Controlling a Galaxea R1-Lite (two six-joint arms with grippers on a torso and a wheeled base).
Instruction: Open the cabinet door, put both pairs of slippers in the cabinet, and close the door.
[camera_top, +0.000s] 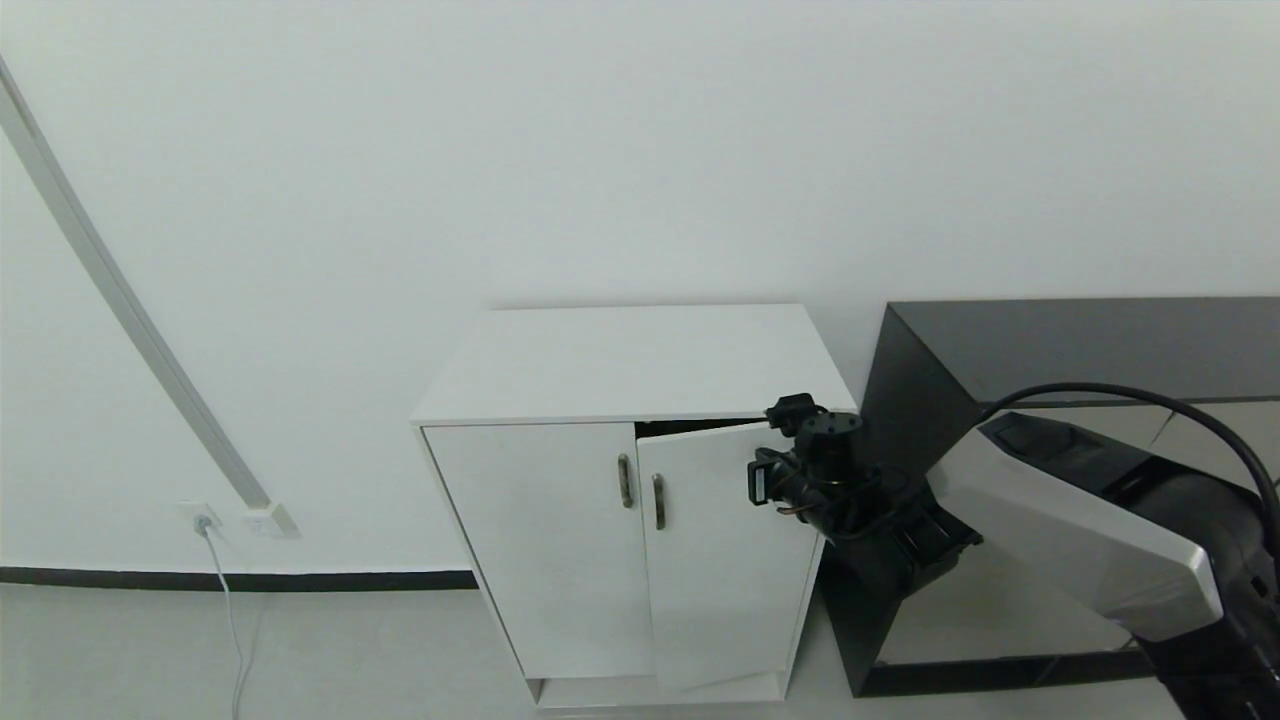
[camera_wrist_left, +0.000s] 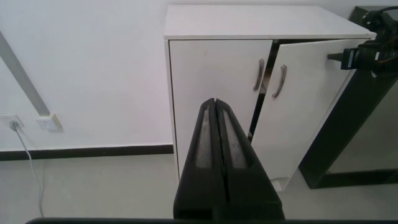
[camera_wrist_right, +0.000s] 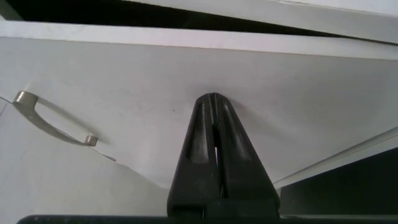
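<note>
A white two-door cabinet (camera_top: 620, 362) stands against the wall. Its left door (camera_top: 540, 545) is closed, and its right door (camera_top: 725, 570) stands slightly ajar with a dark gap along its top edge. Each door has a metal handle (camera_top: 658, 501) near the middle seam. My right gripper (camera_top: 757, 482) is shut, its tips against the front of the right door near the upper outer corner; the right wrist view shows its tips (camera_wrist_right: 214, 101) on the door panel (camera_wrist_right: 124, 74). My left gripper (camera_wrist_left: 214, 103) is shut on nothing, held well back from the cabinet (camera_wrist_left: 249, 25).
A dark glossy unit (camera_top: 1050, 340) stands directly right of the cabinet, close to the ajar door's hinge side. A wall socket with a hanging cable (camera_top: 203, 520) and a slanted white conduit (camera_top: 120, 295) are on the left. Bare grey floor (camera_top: 300, 650) lies in front.
</note>
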